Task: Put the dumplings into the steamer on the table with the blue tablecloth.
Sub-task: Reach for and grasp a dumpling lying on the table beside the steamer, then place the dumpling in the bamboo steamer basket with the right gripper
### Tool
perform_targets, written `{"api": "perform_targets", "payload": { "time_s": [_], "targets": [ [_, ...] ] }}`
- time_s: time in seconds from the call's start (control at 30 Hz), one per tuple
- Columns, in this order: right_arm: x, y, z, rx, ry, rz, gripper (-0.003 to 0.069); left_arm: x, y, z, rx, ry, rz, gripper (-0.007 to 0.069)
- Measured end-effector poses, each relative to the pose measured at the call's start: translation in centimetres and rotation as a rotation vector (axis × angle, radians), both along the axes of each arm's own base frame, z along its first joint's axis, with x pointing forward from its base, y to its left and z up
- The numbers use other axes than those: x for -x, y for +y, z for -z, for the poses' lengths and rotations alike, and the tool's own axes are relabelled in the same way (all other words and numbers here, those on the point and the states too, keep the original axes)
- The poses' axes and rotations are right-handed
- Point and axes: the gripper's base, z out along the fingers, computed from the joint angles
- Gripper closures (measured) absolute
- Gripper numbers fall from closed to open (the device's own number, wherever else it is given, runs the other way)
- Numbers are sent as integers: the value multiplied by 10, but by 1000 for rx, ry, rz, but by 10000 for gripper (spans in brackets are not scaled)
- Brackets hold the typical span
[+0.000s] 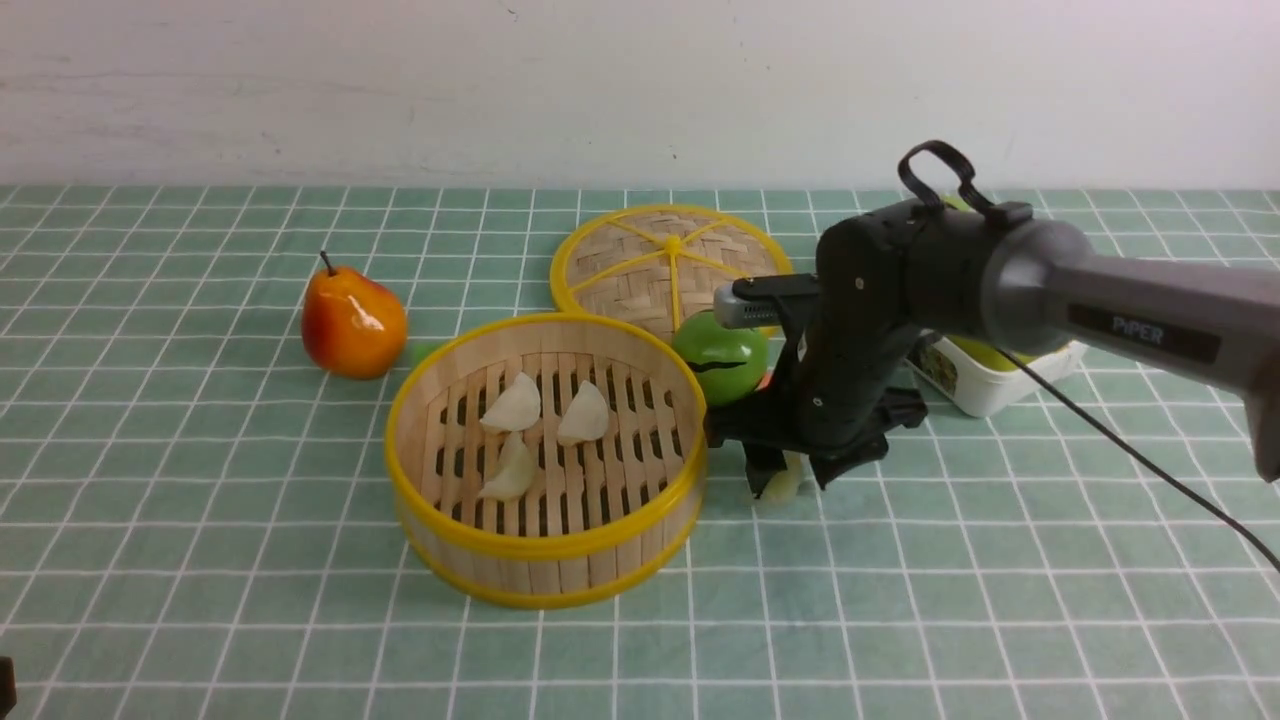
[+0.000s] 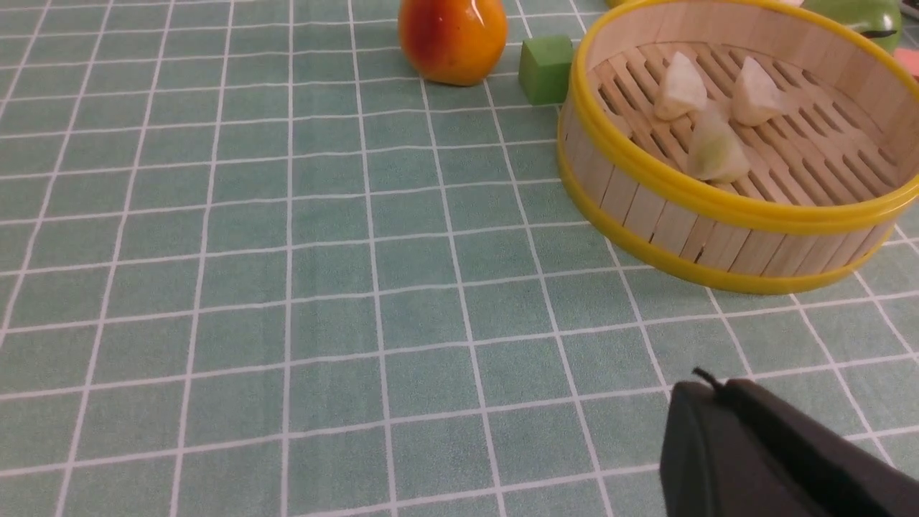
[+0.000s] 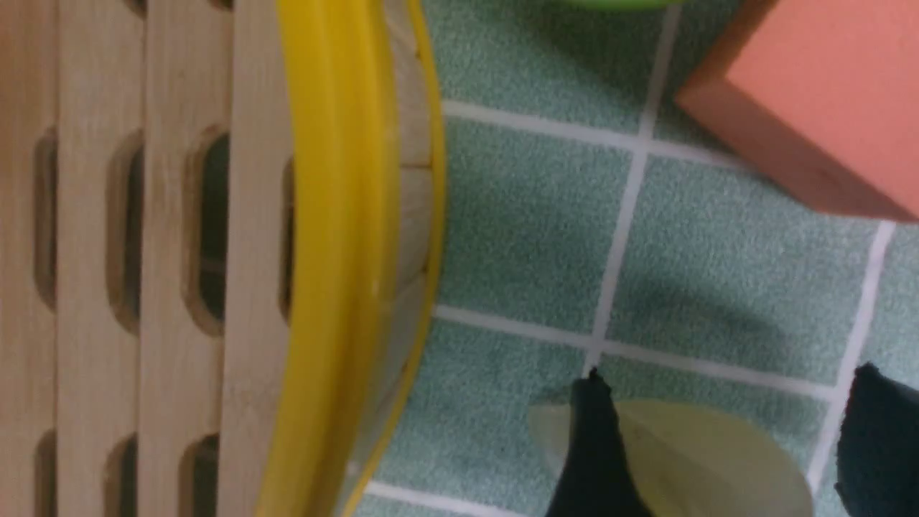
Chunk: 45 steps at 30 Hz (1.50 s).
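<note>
Hovering low with its claw spread wide, the black right gripper (image 1: 790, 478) straddled a pale green crescent-shaped dumpling (image 3: 711, 459) on the teal-green gridded tablecloth (image 1: 900, 620), beside the round, yellow-rimmed bamboo steamer (image 1: 545, 547), where three whitish dumplings (image 1: 512, 404) lay.

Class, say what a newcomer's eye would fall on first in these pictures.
The round bamboo steamer basket with yellow rims probably catches the eye first, near the middle of the front view, three whitish crescent dumplings on its slats. Next comes the dark right gripper, open over a fourth dumpling on the teal-green gridded cloth. The glossy orange-red pear stands out beyond the basket, to its left.
</note>
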Motion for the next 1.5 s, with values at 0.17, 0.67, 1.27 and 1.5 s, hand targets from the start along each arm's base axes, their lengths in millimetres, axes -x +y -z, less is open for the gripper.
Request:
{"api": "perform_targets", "payload": {
  "time_s": [0.17,0.67,1.27,1.5],
  "targets": [
    [0,1,0,25,-13,-85,323,0,0,0,0,0,0,618],
    [21,14,-99,-172,-156,-344,439,0,0,0,1,-1,0,605],
    [36,107,-29,-223,-371,-1061,439,0,0,0,-1,4,-1,587],
    [32,104,-28,-149,-413,-1088,298,0,0,1,-3,11,-4,583]
  ]
}}
